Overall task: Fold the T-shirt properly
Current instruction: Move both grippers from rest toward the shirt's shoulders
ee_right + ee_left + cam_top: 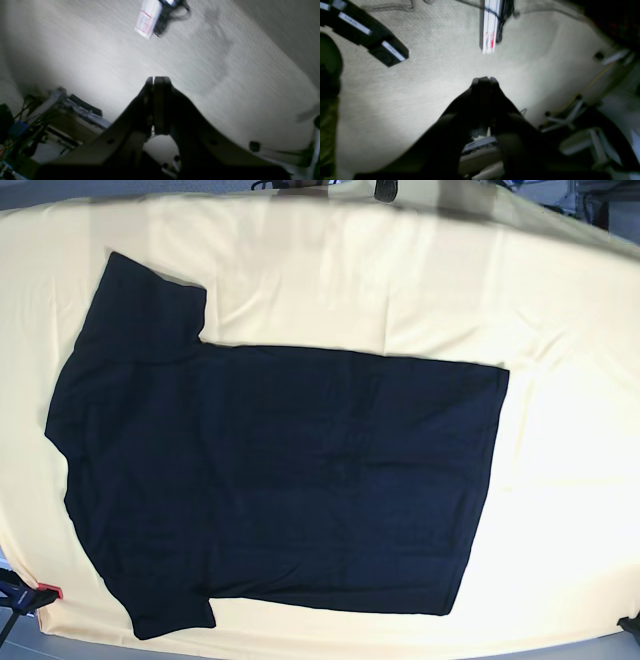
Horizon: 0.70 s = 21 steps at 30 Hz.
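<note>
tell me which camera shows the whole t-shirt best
The base view. The black T-shirt lies spread flat on the pale yellow cloth, both sleeves and the hem visible. The two wrist views show none of it, only their own shut grippers, cables and other equipment over a pale, blurred surface.

My base view is sharp and evenly bright, the yellow cloth nearly washed out with a warmer band of light along its far edge, while the T-shirt is so dark its folds barely show. Both wrist views are dim, soft and smeared; my left gripper and right gripper are blurred silhouettes against a pale glowing surface, with corners falling into shadow.
</note>
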### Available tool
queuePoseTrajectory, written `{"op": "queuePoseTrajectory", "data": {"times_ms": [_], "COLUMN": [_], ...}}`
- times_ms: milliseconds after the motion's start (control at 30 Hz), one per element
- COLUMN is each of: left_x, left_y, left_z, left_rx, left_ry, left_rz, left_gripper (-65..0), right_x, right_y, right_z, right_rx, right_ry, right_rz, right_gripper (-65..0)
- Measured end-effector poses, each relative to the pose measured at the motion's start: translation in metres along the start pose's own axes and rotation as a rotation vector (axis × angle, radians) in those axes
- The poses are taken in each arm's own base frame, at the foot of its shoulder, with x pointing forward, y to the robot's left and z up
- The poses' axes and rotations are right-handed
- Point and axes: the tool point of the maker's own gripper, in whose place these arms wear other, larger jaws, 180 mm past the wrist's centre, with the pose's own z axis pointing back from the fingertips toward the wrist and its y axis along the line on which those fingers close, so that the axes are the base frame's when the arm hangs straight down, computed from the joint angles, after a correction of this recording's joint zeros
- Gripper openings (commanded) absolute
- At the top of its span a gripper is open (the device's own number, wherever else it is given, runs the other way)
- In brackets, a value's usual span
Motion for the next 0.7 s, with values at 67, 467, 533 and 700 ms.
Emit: {"op": "queuePoseTrajectory", "data": {"times_ms": [67,467,533,700], "left_x": [-0.018,0.026,0.046,0.099], "left_y": [-0.012,-0.042,-0.046,-0.060], "left_z": [0.013,0.174,0.205,0.271], "left_rx": [-0.030,0.067,0.107,0.207], "left_ry": [0.013,-0.232,-0.309,-0.500], "left_rz": [-0.041,-0.418,-0.453,-0.571], "left_gripper": [-65.0,-65.0,-65.0,-65.0], "right_x": [-0.011,0.001,0.006,0.029], "right_y": [0.008,0.026,0.022,0.003], "right_z": [0.013,0.158,0.182,0.234], "right_rx": [-0.001,-0.232,-0.283,-0.417], "right_ry": [0.014,-0.167,-0.203,-0.296], "right_rz": [0.016,0.222,0.243,0.257], "right_gripper": [-65.0,-65.0,-65.0,-65.0]}}
